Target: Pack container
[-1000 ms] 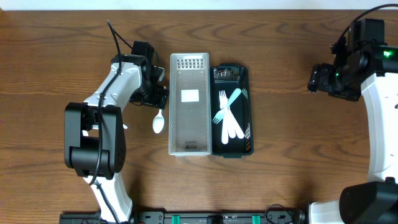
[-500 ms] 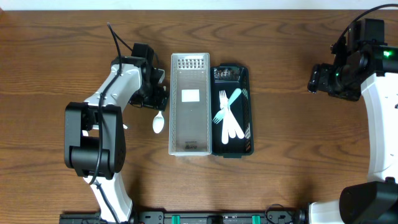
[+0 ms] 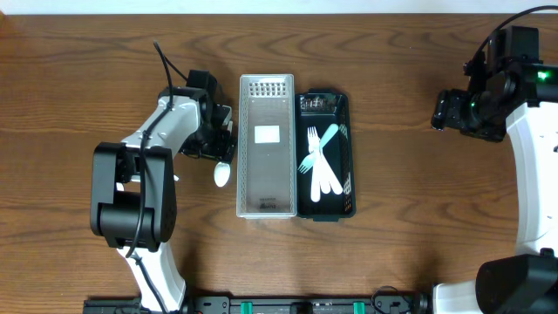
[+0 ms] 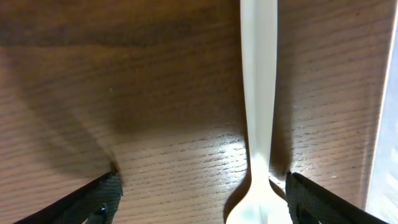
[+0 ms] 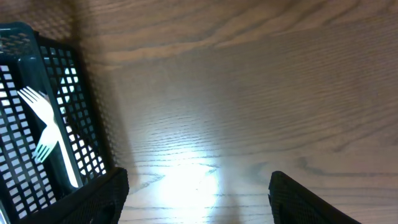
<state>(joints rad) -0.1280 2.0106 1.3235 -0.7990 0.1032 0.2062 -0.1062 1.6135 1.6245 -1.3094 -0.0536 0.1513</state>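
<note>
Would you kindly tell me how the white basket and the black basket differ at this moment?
Colour: the white basket is pale, the black basket dark.
Contents: the white basket holds no cutlery, only a white label; the black basket holds cutlery, forks among it.
Length: the white basket reaches further toward the table's far edge.
Both are long, perforated rectangles, lying side by side, lengthwise.

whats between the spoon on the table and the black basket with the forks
The pale perforated bin lies between the white spoon and the black basket. The overhead view shows it.
</note>
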